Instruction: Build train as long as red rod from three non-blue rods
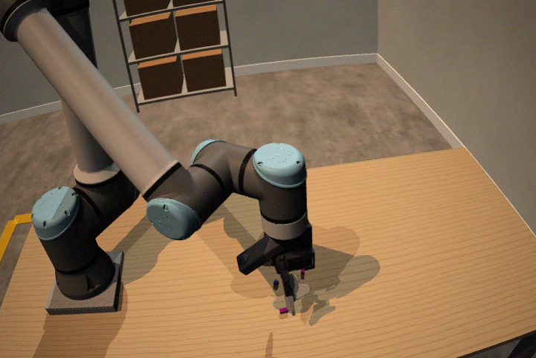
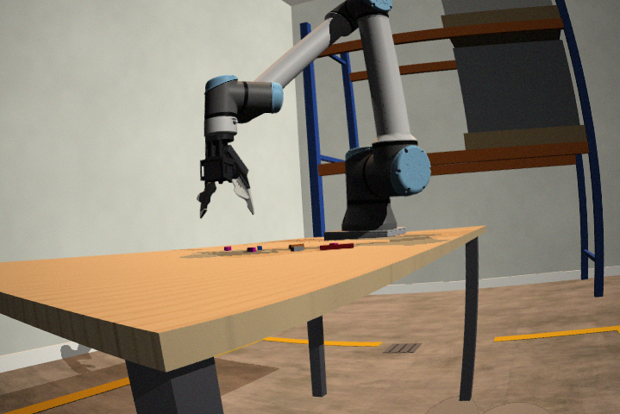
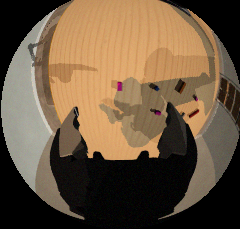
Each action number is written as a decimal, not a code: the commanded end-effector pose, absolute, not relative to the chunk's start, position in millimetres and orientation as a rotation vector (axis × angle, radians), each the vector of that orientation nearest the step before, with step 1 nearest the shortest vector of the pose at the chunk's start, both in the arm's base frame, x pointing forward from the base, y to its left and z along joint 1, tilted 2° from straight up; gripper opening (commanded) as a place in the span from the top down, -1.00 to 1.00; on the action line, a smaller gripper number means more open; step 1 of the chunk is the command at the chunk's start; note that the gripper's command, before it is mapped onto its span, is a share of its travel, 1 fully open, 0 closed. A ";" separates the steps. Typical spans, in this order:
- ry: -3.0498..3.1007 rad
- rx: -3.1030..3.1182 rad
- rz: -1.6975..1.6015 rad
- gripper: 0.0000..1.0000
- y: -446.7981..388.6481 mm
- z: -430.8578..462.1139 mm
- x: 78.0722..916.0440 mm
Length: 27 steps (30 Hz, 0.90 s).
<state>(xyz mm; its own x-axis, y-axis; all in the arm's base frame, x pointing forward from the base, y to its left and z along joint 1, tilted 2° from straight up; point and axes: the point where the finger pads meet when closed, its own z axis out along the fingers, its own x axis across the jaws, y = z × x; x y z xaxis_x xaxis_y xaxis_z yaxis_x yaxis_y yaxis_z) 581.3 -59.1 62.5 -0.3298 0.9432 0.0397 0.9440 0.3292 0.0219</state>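
One magenta rod (image 1: 283, 310) (image 2: 227, 248) (image 3: 119, 86) lies well inside the counter's (image 1: 424, 219) (image 2: 100, 292) (image 3: 90, 34) edges; looks light and stiff, best pinched mid-length across its sides. Above, the pincer (image 1: 294, 306) (image 2: 227, 215) (image 3: 121, 104) gapes wide, holding nothing.

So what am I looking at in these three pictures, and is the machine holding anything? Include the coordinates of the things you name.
It's one jointed robot arm ending in a two-fingered gripper (image 1: 272, 291) (image 2: 228, 215) (image 3: 121, 104), which is open and holds nothing. The first picture looks down from above, the second across the table (image 1: 424, 236) (image 2: 100, 287) (image 3: 100, 39) from its side, the third from the arm's wrist, past the fingers. Small coloured rods lie on the table: a red rod (image 2: 336, 246) (image 3: 193, 113), a blue rod (image 1: 276, 282) (image 2: 259, 247) (image 3: 155, 87), and several others, including magenta ones.
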 end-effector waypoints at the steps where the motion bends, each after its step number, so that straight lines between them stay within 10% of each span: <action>1: -2.488 -1.887 -0.061 -1.00 -64.7 62.0 579.6; 5: -2.487 -1.888 -0.061 -1.00 -64.8 62.0 579.5; 6: -2.487 -1.888 -0.061 0.72 -64.8 62.0 579.5; 27: -2.487 -1.888 -0.061 0.72 -64.8 62.0 579.5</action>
